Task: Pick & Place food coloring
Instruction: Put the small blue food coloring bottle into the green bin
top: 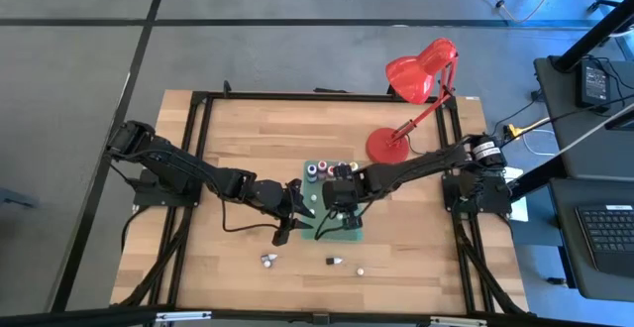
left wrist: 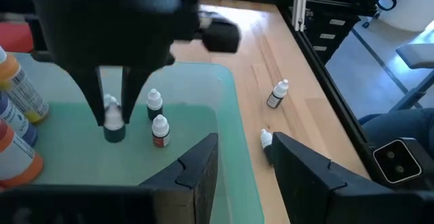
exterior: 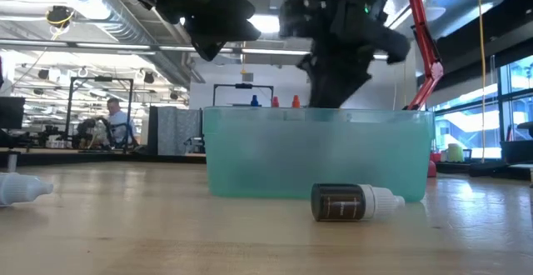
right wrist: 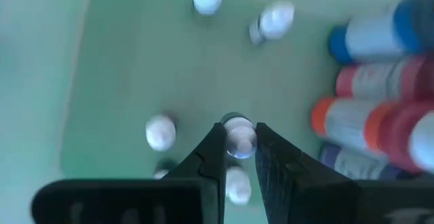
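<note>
A green tray (top: 349, 230) sits mid-table and holds several tiny pale-capped food coloring bottles (left wrist: 159, 130) standing on its floor, plus larger bottles (right wrist: 369, 125) at its far end. My right gripper (right wrist: 239, 153) hangs over the tray, pointing down, shut on one tiny bottle (left wrist: 113, 121). My left gripper (left wrist: 244, 146) is open and hovers by the tray's near-left corner (top: 290, 226), touching nothing. A dark bottle (exterior: 354, 202) lies on its side on the table beyond the left fingertips. Three more are loose nearby (top: 267, 260) (top: 362, 268). My right gripper pinches the tiny bottle by its pale cap (right wrist: 237, 132) between the two fingers, coming from above and pointing down. The bottle stays upright below the fingertips, its dark base (left wrist: 114, 136) at the tray floor. Whether it rests there or hangs just clear, I cannot tell.
A red desk lamp (top: 421, 74) stands on its round base (top: 386, 147) at the table's far right. The tray's raised walls (exterior: 316, 154) surround the bottles. Bare wood lies left of the tray and along the near edge around the loose bottles.
</note>
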Tool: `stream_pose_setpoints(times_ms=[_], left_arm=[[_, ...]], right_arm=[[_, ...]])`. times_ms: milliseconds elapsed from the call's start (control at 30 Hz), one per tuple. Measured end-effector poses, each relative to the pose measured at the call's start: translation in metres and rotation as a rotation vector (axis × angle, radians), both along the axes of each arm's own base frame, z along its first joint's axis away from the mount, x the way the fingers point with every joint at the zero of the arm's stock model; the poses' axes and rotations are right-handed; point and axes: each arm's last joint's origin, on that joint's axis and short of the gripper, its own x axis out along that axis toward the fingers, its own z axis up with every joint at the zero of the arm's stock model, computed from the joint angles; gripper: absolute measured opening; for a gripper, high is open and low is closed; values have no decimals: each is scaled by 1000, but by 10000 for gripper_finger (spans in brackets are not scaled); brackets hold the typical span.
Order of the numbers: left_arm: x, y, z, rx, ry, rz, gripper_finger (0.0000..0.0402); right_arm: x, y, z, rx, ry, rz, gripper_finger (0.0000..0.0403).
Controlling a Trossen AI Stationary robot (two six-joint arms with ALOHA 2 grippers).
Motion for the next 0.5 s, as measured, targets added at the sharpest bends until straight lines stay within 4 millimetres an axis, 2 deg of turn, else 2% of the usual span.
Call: stream_pose_setpoints(times_ms=[133,367,500], left_arm=[[0,0,-1,2,8,0,135],[-1,0,-2,5,17,0,134],[-1,0,-2,5,19,0,136]], right_arm=[[-1,-1,-13,0,5,-1,59],[-4,-1,-22,3,-2,-2,61],[-4,-1,-23,6,-2,-10,77]])
